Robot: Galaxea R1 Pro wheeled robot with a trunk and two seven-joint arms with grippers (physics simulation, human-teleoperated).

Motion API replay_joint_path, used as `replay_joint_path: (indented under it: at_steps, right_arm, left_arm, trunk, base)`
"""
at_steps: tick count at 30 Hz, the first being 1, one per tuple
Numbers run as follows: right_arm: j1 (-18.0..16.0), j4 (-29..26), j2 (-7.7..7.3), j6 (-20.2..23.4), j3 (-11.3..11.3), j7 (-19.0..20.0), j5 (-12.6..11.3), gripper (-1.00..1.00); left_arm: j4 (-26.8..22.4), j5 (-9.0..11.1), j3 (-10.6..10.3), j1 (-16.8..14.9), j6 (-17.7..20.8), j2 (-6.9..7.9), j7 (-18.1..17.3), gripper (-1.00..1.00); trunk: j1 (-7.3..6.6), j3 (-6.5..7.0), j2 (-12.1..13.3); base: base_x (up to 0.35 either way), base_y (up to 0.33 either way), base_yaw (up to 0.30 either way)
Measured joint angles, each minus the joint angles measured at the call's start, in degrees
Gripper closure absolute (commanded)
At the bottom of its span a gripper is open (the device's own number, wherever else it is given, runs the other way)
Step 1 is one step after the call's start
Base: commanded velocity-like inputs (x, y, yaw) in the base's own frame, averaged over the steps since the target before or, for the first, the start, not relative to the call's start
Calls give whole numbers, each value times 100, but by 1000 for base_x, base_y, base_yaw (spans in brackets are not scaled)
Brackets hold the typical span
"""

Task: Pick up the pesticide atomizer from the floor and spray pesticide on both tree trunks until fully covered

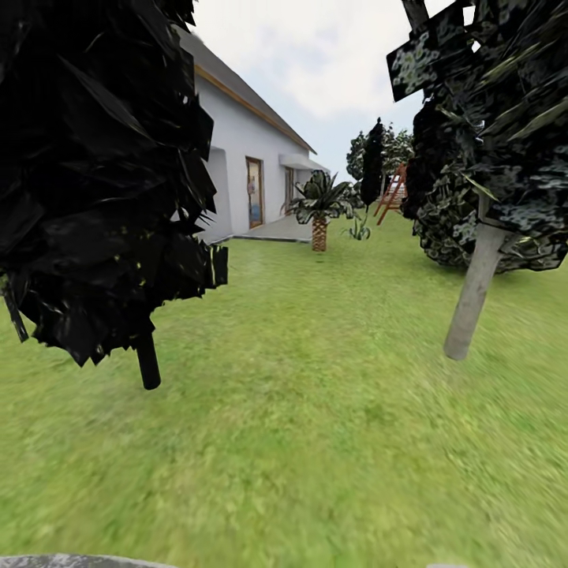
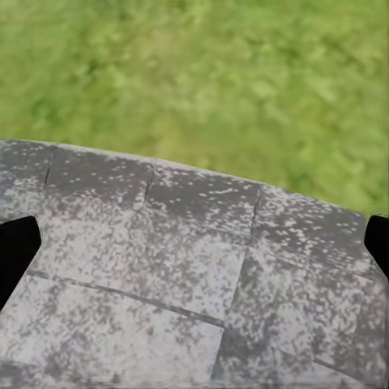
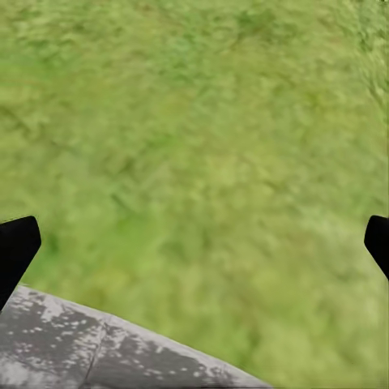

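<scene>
Head view: wide green lawn (image 1: pixel 315 410), blurry in texture, running from the near foreground to a white house (image 1: pixel 244 166) at far left-centre. The house has a grey sloped roof and a framed door (image 1: pixel 254 192) on its side wall.

Near left: a black cone-shaped tree (image 1: pixel 95 173) with a thin black stem (image 1: pixel 147 361) planted in the grass. Right: a leaning pale grey-tan tree trunk (image 1: pixel 476 284), base set in the grass, top disappearing into dark mottled foliage (image 1: pixel 489 142). Far centre: a short palm (image 1: pixel 319 207) just beside the house's paved edge. Beyond it to the right, a second slim dark tree (image 1: pixel 372 162) and a reddish wooden frame (image 1: pixel 392 193); its kind is not resolvable.

A thin grey speckled strip (image 1: pixel 71 561) lies along the near left edge.

Left wrist view: left gripper (image 2: pixel 194 243), black fingertips (image 2: pixel 16 251) wide apart at the frame's two sides, nothing between them. Below is grey speckled stone paving (image 2: pixel 178 275), with grass past its curved edge.

Right wrist view: right gripper (image 3: pixel 194 243), fingertips (image 3: pixel 16 247) likewise spread and holding nothing, over grass; a corner of the paving (image 3: pixel 81 348) is visible.
</scene>
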Motion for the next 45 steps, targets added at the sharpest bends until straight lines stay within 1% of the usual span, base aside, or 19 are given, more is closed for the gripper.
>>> replay_joint_path:
  at_steps: [10, 28, 45]
  right_arm:
    - [0, 0, 1, 0, 2, 0, 0, -100]
    - [0, 0, 1, 0, 3, 4, 0, -100]
    - [0, 4, -1, 0, 3, -1, 0, -100]
  left_arm:
    - [-2, 0, 1, -1, 4, 1, 5, -100]
    - [-2, 8, 10, -2, 4, 15, 9, -100]
    - [-3, 9, 10, -2, 7, 26, 9, -100]
  trunk:
    - [0, 48, 0]
    - [0, 135, 0]
    - [0, 217, 0]
  base:
    - [-246, -208, 253]
    - [-124, -238, 251]
    - [-6, -21, 251]
